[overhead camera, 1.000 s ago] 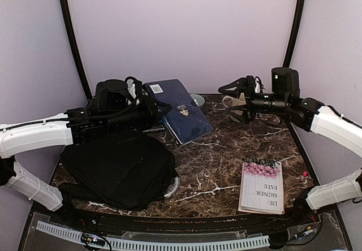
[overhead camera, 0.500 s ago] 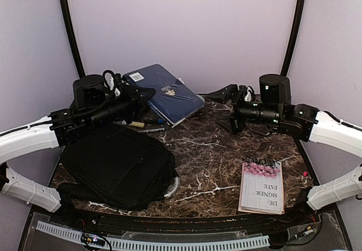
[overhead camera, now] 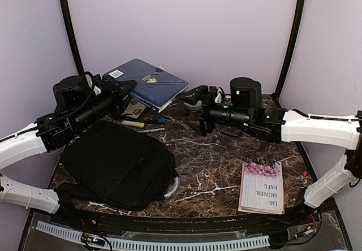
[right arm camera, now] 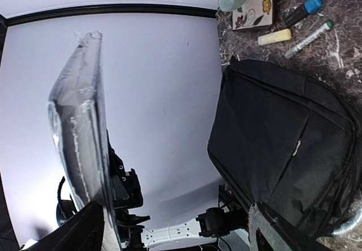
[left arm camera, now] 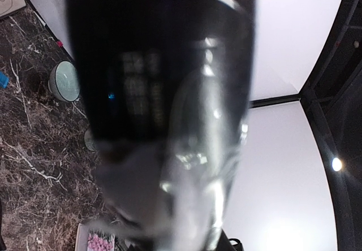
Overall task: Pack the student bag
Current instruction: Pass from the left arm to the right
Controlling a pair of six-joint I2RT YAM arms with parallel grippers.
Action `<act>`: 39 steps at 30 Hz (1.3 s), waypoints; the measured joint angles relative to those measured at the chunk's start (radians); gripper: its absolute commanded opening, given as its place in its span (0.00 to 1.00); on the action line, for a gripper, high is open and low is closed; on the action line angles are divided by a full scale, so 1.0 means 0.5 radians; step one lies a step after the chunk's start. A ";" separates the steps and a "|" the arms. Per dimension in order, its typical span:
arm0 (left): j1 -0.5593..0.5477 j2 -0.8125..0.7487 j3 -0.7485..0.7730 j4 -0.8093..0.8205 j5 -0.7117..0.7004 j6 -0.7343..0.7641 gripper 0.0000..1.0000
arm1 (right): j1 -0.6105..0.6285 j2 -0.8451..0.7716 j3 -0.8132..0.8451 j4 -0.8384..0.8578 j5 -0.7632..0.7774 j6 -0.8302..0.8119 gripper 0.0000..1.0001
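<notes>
Pincers: left pincer [overhead camera: 125, 87] is clamped on a dark blue notebook [overhead camera: 151, 83], which is held raised above the far left of the table [overhead camera: 226, 149]. Right pincer [overhead camera: 198, 107] is spread wide, with nothing gripped, just right of the notebook. Student bag [overhead camera: 116, 169] is laid flat at near left. A paperback [overhead camera: 261, 187] is laid at near right.

Black student bag [overhead camera: 117, 169] — flat, front-left.
</notes>
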 measured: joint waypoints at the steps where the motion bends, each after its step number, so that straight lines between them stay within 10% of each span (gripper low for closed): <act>1: 0.009 -0.008 -0.003 -0.005 -0.017 -0.011 0.00 | 0.000 0.031 0.025 0.028 -0.002 -0.002 0.89; 29: 0.009 0.046 -0.070 -0.037 -0.100 -0.168 0.00 | -0.060 0.145 0.082 0.438 -0.176 -0.009 0.84; 39: 0.009 0.096 -0.069 0.060 -0.008 -0.159 0.00 | -0.105 0.220 0.156 0.455 -0.267 0.019 0.67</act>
